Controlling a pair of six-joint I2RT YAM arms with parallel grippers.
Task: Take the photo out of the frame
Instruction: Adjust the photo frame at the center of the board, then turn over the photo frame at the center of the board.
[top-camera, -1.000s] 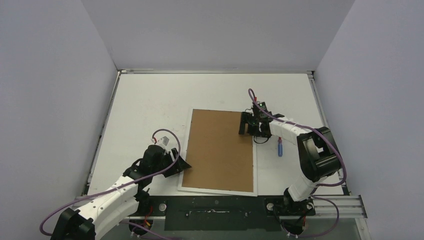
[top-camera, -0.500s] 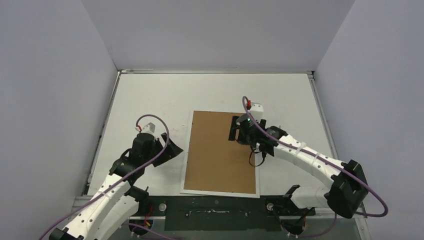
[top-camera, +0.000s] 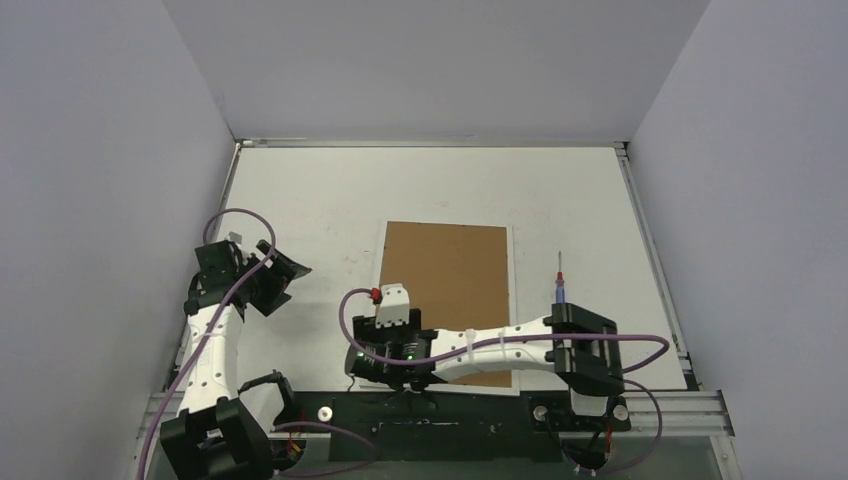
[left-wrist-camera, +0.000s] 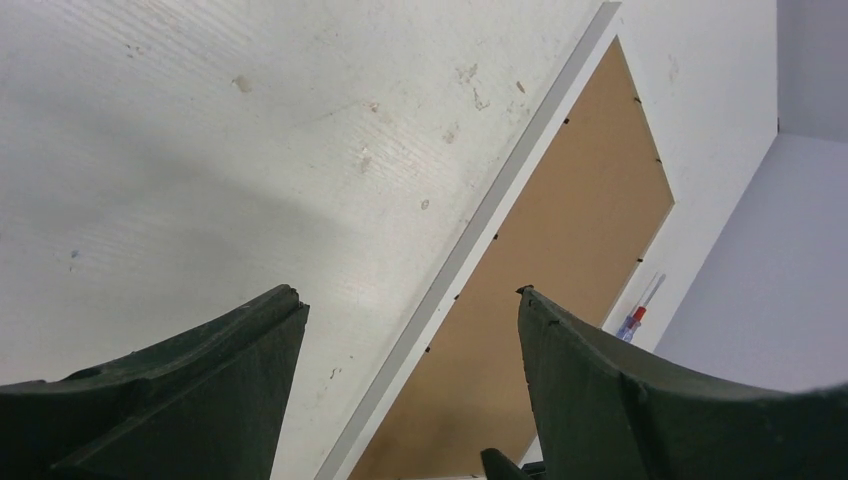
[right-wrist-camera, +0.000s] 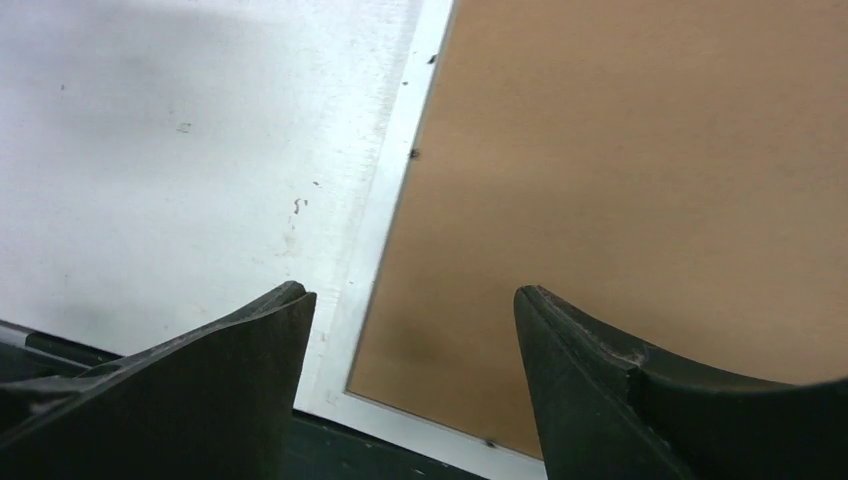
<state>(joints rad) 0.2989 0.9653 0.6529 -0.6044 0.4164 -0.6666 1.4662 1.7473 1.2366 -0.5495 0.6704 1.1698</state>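
Note:
The frame (top-camera: 446, 280) lies face down on the white table, its brown fibreboard back up and a narrow white border round it. It also shows in the left wrist view (left-wrist-camera: 560, 260) and the right wrist view (right-wrist-camera: 620, 180). The photo is hidden under the backing. My right gripper (top-camera: 385, 368) is open and empty. It hovers over the frame's near left corner (right-wrist-camera: 410, 293), with the arm stretched across the frame's near edge. My left gripper (top-camera: 290, 283) is open and empty over bare table left of the frame (left-wrist-camera: 408, 293).
A small red-and-blue screwdriver (top-camera: 559, 290) lies on the table just right of the frame and also shows in the left wrist view (left-wrist-camera: 635, 318). A black strip (right-wrist-camera: 330, 440) runs along the table's near edge. Grey walls enclose the table on three sides.
My right gripper has swung from the frame's far right edge to its near left corner. My left gripper has drawn back, left and farther from the frame. The screwdriver is uncovered.

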